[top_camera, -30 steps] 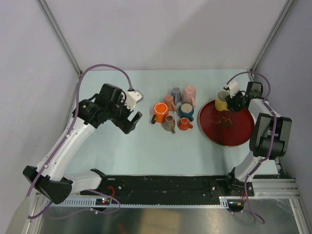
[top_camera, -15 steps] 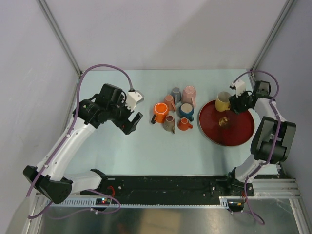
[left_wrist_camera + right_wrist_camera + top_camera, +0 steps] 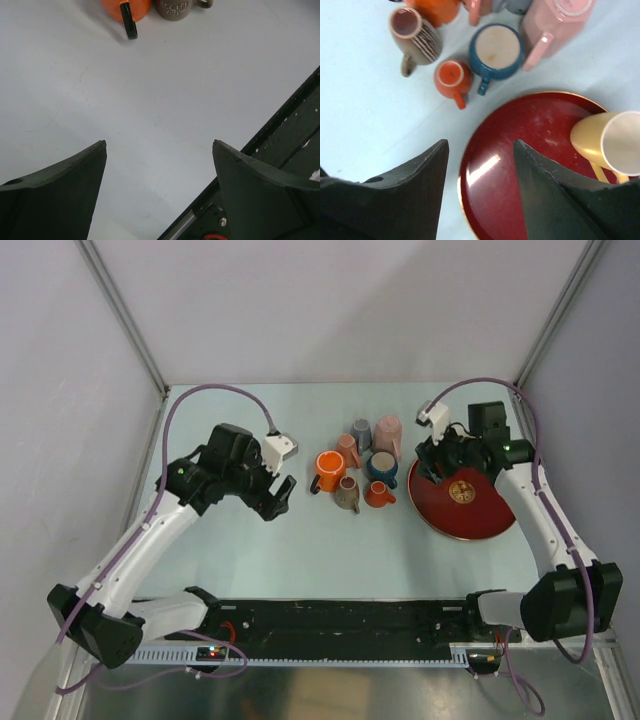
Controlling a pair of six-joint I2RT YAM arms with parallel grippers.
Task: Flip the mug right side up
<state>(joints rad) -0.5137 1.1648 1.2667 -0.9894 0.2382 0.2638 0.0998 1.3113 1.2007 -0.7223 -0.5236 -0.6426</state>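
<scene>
- Right gripper [image 3: 480,145] hangs over the red plate [image 3: 540,125], fingers spread, nothing between them.
- Yellow mug [image 3: 600,137] sits on the plate at about 3 o'clock from that gripper, near the plate's rim. Its pale mouth is turned toward the wrist camera.
- It looks right side up, so I judge the task all but done. The frame edge crops it, though, so it may be leaning.
- Left gripper [image 3: 159,143] is spread wide too, over bare table [image 3: 150,90], well apart from the plate.
- Risk: the mug is well below the fingers. A low sideways swing toward 3 o'clock could catch its handle or wall and tip it, or push it off the rim.
- Risk: the other mugs [image 3: 497,50] crowd at 12 o'clock, just off the plate. A low sweep that way would knock them.
- Hidden: from overhead the right arm [image 3: 550,530] and its wrist seem to cover the mug, and I cannot pick it out there.
- Hidden: from the wrist, the mug's base is out of sight and a finger partly covers the handle.
</scene>
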